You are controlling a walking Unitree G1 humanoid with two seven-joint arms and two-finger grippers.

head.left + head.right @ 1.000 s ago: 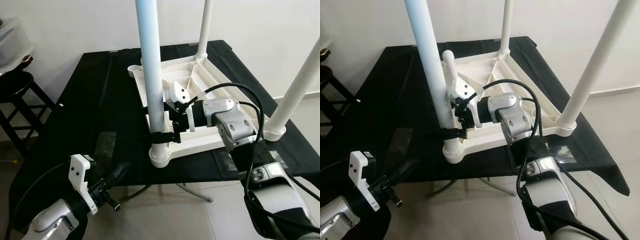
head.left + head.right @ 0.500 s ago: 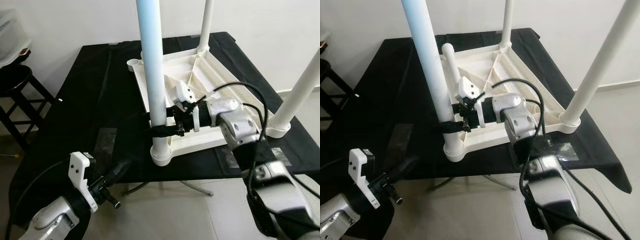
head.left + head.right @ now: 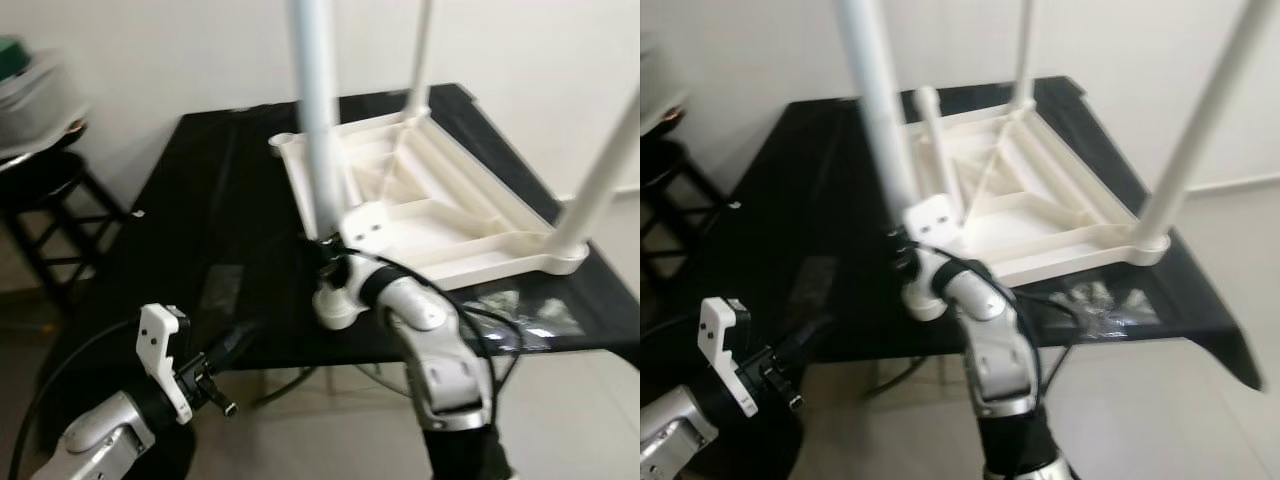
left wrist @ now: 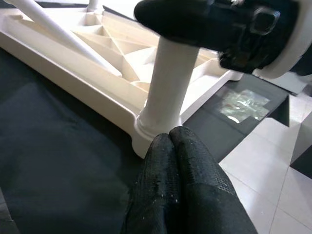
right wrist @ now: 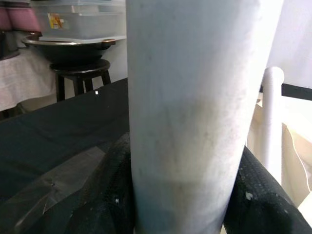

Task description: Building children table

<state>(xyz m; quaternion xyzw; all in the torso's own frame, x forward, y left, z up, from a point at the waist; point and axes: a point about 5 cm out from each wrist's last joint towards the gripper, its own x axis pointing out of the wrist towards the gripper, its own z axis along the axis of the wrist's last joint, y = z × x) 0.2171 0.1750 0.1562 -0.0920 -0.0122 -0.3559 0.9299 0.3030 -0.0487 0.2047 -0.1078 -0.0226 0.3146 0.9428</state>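
White table leg (image 5: 187, 117) sits clamped in the right hand (image 3: 322, 262); left hand (image 4: 180, 185) clenched, label unreadable.

- An upturned white children's table (image 3: 440, 215) lies on the black desk (image 3: 190, 220), near its front right corner
- The right gripper (image 3: 322, 258) is clamped around the near leg (image 3: 318, 130), low by its socket
- The left gripper (image 3: 232, 345) hangs at the desk's front edge
- A dark stool (image 3: 45, 200) stands off the desk's left edge
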